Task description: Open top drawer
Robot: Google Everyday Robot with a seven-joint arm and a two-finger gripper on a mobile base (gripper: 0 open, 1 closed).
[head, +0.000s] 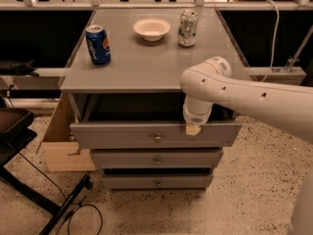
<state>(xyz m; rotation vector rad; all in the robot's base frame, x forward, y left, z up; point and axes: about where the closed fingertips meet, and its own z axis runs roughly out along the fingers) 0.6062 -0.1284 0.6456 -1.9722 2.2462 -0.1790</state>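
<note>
Pulling step, by my judgement: top drawer (122, 135) under the tabletop (146, 62) stands partly out. White arm's gripper (193, 129) sits at the front's upper edge, right of the knob (157, 138); spread or pinching, can't tell. Next move likely calls for more straight outward pull.

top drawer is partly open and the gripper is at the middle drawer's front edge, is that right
Not quite. The top drawer is partly open, but the gripper is at that drawer's own front edge, not at the middle drawer. The camera view shows it, just right of the knob.
</note>
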